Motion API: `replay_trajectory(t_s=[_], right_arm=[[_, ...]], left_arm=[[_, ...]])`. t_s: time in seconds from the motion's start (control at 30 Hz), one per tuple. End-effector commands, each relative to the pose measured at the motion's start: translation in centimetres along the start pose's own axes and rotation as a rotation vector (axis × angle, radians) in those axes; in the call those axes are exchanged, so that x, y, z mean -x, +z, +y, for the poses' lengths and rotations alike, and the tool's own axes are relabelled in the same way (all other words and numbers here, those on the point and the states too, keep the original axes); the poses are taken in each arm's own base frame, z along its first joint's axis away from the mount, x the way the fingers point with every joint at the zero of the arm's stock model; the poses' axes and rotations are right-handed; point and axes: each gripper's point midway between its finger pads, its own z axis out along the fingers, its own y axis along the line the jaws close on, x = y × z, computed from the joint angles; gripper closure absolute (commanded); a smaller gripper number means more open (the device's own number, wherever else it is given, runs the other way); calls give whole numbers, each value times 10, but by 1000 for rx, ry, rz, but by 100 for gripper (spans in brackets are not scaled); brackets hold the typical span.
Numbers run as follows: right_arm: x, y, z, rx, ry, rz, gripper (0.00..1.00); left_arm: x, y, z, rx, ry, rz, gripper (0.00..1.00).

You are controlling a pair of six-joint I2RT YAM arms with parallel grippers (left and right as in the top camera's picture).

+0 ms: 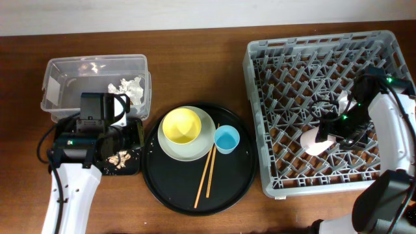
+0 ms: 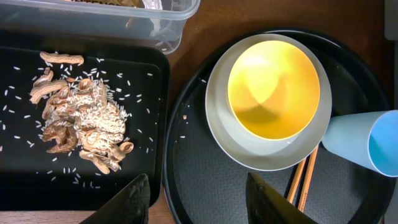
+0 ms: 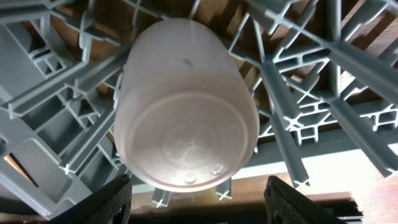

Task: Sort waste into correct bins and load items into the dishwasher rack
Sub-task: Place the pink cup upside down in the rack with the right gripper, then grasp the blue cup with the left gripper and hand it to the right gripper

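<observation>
The grey dishwasher rack [image 1: 305,52] stands at the right. A pink cup [image 1: 316,140] lies mouth down on its pegs, and in the right wrist view [image 3: 186,106] its base faces the camera. My right gripper [image 3: 200,204] is open just above the cup, not touching it. A yellow bowl [image 2: 273,87] sits on the grey plate [image 2: 217,118], with the blue cup [image 2: 364,140] and two chopsticks [image 2: 303,177] beside it. My left gripper [image 2: 200,200] is open and empty over the gap between the shallow black tray [image 2: 143,74] and the round tray. Food scraps [image 2: 81,124] lie in the shallow tray. White napkins [image 1: 130,88] lie in the clear tub [image 1: 65,81]. No skewer shows.
The large round black tray [image 1: 227,185] carries the plate, bowl, blue cup and chopsticks in the middle of the brown table [image 1: 195,45]. Rice-like crumbs are scattered over the shallow tray. The rack's upright pegs [image 3: 311,81] surround the pink cup.
</observation>
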Motion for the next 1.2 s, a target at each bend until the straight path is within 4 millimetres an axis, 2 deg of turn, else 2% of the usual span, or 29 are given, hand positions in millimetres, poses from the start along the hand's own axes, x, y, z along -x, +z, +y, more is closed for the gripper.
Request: replay_trajectory(t_s=[0.0,0.07,0.13,0.17,0.23,0.33,0.4,0.53,0.57,0.63,0.67,0.7,0.77,0.83,0.87,0.9,0.93,1.0,1.03,1.1,1.13,1.17], right_arm=[[-3,-34,6,19,-10,-140,31],[-9,-57,15,59,-28,-248,30],[-23,-84,32,135,-63,-358,24],[-25,-87,35,149,-74,-369,24],[-32,-93,45,205,-106,-379,23],[-33,-92,47,214,-108,-371,23],[-33,-92,47,214,-109,-371,22],[-34,-90,53,215,-131,-363,22],[-34,-89,54,215,-137,-360,21],[-34,-88,56,216,-144,-352,21],[-34,-88,56,216,-144,-352,18],[-34,-88,56,216,-144,-352,18],[-34,-88,56,216,-144,-351,17],[-34,-88,56,216,-144,-351,16],[-34,-88,56,216,-144,-352,14],[-34,-88,56,216,-144,-352,13],[-33,-88,56,216,-145,-355,12],[-33,-89,57,222,-147,-359,11],[-34,-90,66,273,-156,-356,6],[-40,-95,97,423,-286,-344,4],[-45,-95,118,507,-369,-322,4],[-47,-93,128,537,-402,-304,4]], left_arm=[[0,-3,-3,-21,10,-7,50],[3,-4,-20,-112,18,-14,51],[9,-4,-51,-219,79,-47,50],[10,-2,-60,-233,104,-52,50],[11,9,-92,-287,181,-58,46],[2,41,-142,-352,227,-4,45],[-14,77,-173,-376,243,65,44],[-48,130,-198,-369,306,176,46],[-55,138,-199,-362,313,198,55],[-62,147,-197,-349,313,226,83],[-61,147,-197,-350,313,225,92],[-62,147,-197,-350,313,225,98],[-63,147,-197,-351,312,231,100],[-64,142,-202,-390,308,245,100],[-57,133,-205,-419,299,233,100],[-47,120,-207,-463,284,208,100],[-29,96,-206,-534,227,172,100],[-7,68,-203,-653,140,144,100],[7,47,-206,-793,108,133,100],[25,5,-220,-1087,56,164,100],[27,-10,-228,-1171,65,177,100],[26,-17,-232,-1205,67,190,100]])
